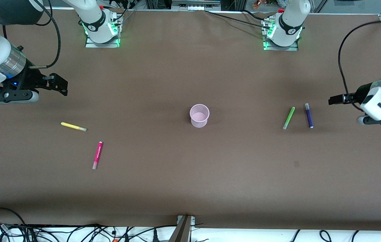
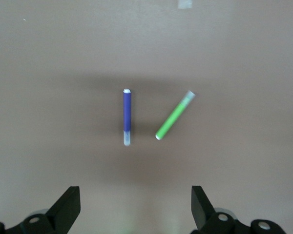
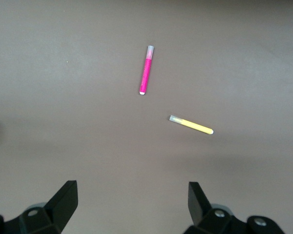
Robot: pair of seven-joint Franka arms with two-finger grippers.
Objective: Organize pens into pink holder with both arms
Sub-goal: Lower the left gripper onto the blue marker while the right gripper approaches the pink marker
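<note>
Nearest the front camera lies the magenta pen [image 1: 97, 155], flat on the brown table [image 1: 190, 188] toward the right arm's end, with the yellow pen [image 1: 73, 126] a little farther back, apart from it. Mid-table stands the pink holder [image 1: 199, 115], upright and seemingly empty. Toward the left arm's end, the green pen [image 1: 289, 118] and purple pen [image 1: 309, 115] lie near each other, not touching. Left gripper [image 2: 135, 207] hangs spread wide over the table's end, holding nothing. Right gripper [image 3: 132, 204] hangs likewise spread and empty over its own end.
</note>
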